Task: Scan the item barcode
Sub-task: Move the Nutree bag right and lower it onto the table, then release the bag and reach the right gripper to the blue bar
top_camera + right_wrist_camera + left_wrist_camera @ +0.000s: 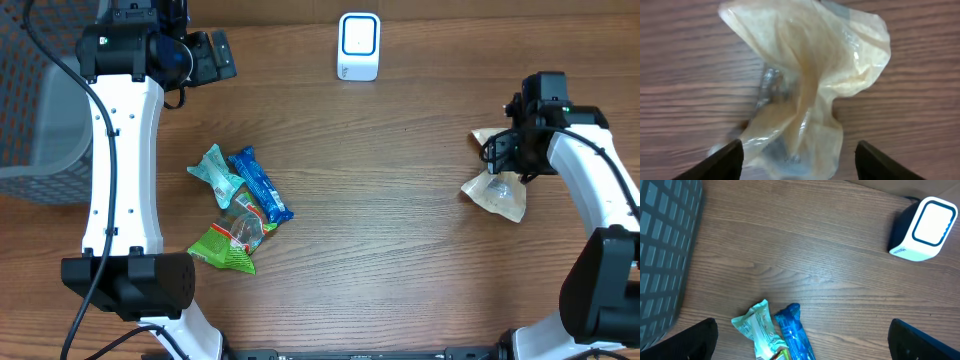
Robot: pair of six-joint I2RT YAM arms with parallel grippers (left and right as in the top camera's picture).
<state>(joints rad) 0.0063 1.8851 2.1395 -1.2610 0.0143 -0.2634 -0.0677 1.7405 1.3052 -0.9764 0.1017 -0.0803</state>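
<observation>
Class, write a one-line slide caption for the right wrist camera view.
Open right gripper over a crumpled translucent tan plastic wrapper lying on the wooden table.

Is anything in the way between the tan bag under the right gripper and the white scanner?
Nothing visible. Only bare table lies between the tan bag and the white scanner; the snack packets sit well off to the left of that path.
</observation>
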